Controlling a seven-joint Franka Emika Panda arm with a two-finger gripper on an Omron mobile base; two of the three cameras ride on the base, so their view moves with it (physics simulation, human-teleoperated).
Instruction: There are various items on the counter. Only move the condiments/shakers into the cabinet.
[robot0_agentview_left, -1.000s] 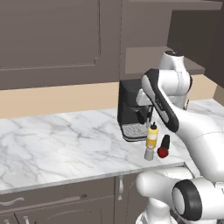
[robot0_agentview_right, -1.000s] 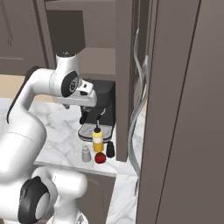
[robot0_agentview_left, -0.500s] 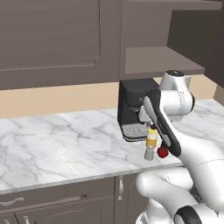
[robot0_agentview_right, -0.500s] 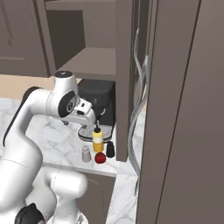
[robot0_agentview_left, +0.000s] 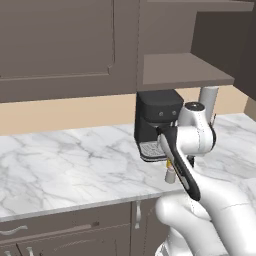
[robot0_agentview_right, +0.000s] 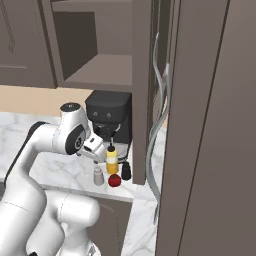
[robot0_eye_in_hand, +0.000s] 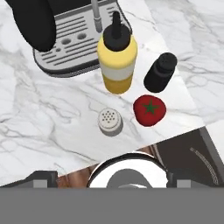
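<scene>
No text, label, brand or number can be read on anything in these pictures.

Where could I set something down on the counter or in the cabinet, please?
The counter is bare left of the coffee machine, and the cabinet shelf is bare too. It is crowded before the machine: yellow bottle, dark bottle, grey shaker and red fruit.

Beige wall strip (robot0_agentview_left: 60, 112) running behind, dark brown panelled cupboard doors (robot0_agentview_left: 55, 45) hanging above, curved silver door handle (robot0_agentview_right: 159, 125) catching light.
</scene>
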